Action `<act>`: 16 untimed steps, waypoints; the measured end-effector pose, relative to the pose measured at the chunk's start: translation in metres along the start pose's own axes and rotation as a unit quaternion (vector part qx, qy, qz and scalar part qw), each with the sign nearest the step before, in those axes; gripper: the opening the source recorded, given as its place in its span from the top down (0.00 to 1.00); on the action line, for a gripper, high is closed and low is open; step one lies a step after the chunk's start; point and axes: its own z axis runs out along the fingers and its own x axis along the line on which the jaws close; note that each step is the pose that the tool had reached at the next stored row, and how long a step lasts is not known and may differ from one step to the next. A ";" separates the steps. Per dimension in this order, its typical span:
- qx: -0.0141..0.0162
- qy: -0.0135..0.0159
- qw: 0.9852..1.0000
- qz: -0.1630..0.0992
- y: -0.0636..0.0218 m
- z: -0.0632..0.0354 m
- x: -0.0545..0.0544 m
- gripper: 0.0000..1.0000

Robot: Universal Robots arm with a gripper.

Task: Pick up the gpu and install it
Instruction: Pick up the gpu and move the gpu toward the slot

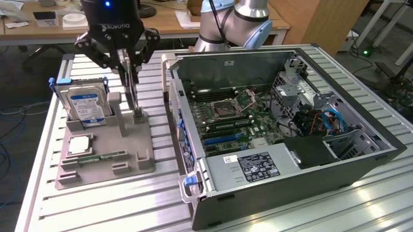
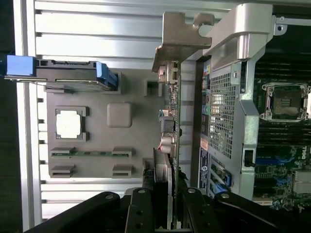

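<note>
The gpu (image 1: 133, 94) hangs on edge as a thin vertical card between my fingers, over the back right part of the grey fixture tray (image 1: 129, 145). My gripper (image 1: 129, 72) is shut on the card's upper edge. In the wrist view the gpu (image 2: 170, 121) runs away from my gripper (image 2: 164, 204), a green board with small parts and a pale metal bracket (image 2: 182, 34) at its far end. Its lower edge sits at the tray's upright posts (image 1: 139, 116); I cannot tell whether it still rests in them. The open computer case (image 1: 361, 159) lies on the exterior view's right, motherboard (image 1: 232, 116) exposed.
On the tray stand a silver hard drive (image 1: 86, 106) with a blue label, a processor chip (image 1: 79, 144) and a narrow memory stick (image 1: 103, 157). A power supply (image 1: 258, 166) fills the case's near corner. The case's side wall (image 2: 228, 97) lies close beside the card.
</note>
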 end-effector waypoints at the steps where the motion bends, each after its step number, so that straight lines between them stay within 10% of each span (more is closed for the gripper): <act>1: 0.000 0.000 1.000 0.000 0.0000 -0.0024 0.000 0.73; 16: -0.001 0.000 1.000 0.000 -0.0003 -0.0317 -0.002 0.73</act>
